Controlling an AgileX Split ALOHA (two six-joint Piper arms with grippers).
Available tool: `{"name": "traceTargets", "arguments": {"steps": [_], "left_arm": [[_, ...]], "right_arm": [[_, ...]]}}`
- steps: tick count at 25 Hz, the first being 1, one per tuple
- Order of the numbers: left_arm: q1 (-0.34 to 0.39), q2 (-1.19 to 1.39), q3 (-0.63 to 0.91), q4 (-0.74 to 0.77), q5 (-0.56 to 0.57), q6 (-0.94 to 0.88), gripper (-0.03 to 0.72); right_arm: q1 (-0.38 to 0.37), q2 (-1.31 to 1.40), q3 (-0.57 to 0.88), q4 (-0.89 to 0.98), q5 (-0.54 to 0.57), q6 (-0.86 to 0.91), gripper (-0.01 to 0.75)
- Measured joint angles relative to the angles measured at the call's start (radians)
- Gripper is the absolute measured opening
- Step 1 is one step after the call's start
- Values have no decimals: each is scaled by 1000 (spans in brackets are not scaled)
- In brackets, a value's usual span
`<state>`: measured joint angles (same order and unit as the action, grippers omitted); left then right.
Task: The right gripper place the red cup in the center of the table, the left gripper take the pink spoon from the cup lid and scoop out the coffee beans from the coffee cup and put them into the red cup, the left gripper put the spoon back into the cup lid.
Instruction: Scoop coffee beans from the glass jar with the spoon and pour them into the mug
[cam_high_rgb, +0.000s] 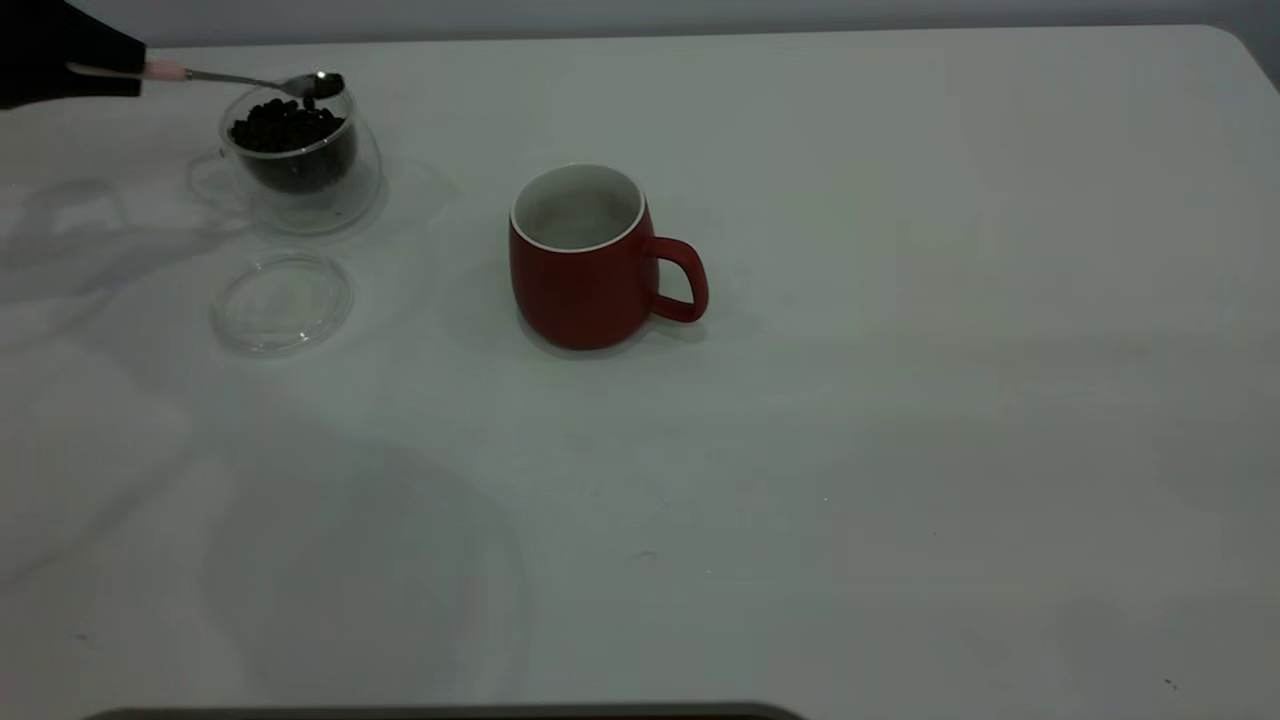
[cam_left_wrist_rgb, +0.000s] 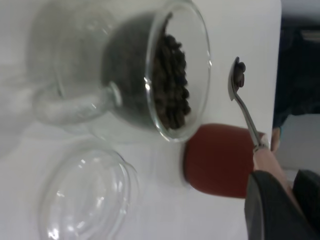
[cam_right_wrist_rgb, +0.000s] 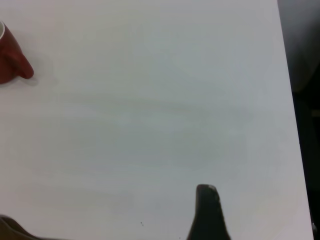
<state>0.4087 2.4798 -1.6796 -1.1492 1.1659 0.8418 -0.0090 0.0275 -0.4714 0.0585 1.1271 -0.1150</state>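
Note:
The left gripper at the far left is shut on the pink spoon's handle. The spoon's metal bowl carries a few coffee beans and hovers just over the far rim of the clear coffee cup, which holds a heap of beans. The empty glass cup lid lies in front of the cup. The red cup stands upright mid-table, handle to the right. The left wrist view shows the gripper, spoon, coffee cup, lid and red cup. The right gripper hangs open over bare table.
The white table stretches wide to the right of the red cup and in front of it. Its far edge runs just behind the coffee cup. The red cup's handle shows at the edge of the right wrist view.

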Motion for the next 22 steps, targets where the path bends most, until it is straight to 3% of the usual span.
{"name": "traceTargets", "arguments": {"steps": [7, 16, 22], "left_arm": [[-19, -88, 111, -11, 0, 51, 123], [-184, -99, 126, -10, -2, 65, 123], [-256, -99, 126, -2, -2, 65, 123]], "right_arm": [[0, 0, 0, 0, 0, 0, 591], [0, 0, 0, 0, 0, 0, 591], [0, 0, 0, 0, 0, 0, 591]]}}
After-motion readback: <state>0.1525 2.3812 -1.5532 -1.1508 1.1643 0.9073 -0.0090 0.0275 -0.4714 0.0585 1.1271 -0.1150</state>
